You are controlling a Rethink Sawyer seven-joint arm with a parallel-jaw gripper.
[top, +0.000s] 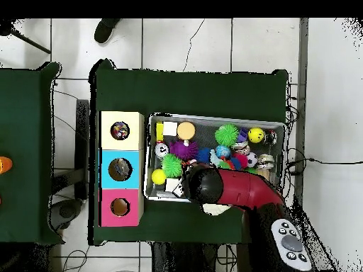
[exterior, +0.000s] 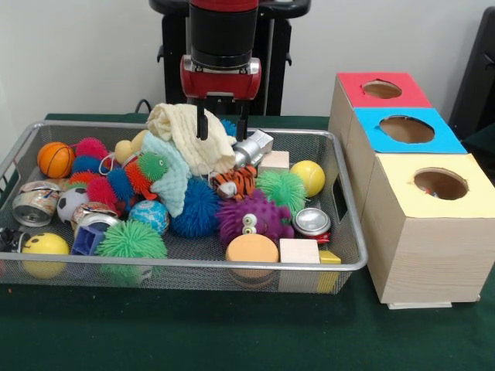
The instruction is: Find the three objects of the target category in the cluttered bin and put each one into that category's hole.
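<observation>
Silver wire mesh forms the cluttered bin [exterior: 346, 202], spanning the frame's left and centre in the front view. Three wooden boxes [exterior: 421, 197] stand at right. The gripper [exterior: 221, 122], top centre, hangs over a cream cloth [exterior: 189, 135], fingers apart. The tiger-striped toy [exterior: 235, 183] lies mid-bin, beside a purple spiky ball [exterior: 251, 216].

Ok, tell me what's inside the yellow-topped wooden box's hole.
Inside the yellow-topped wooden box, the overhead view shows something multicoloured through the hole; what it is, and the rest of the interior, stays hidden.

Silver wire-mesh bin [exterior: 352, 259]; pale wooden boxes [exterior: 421, 255]; soft cream cloth [exterior: 186, 131]
</observation>
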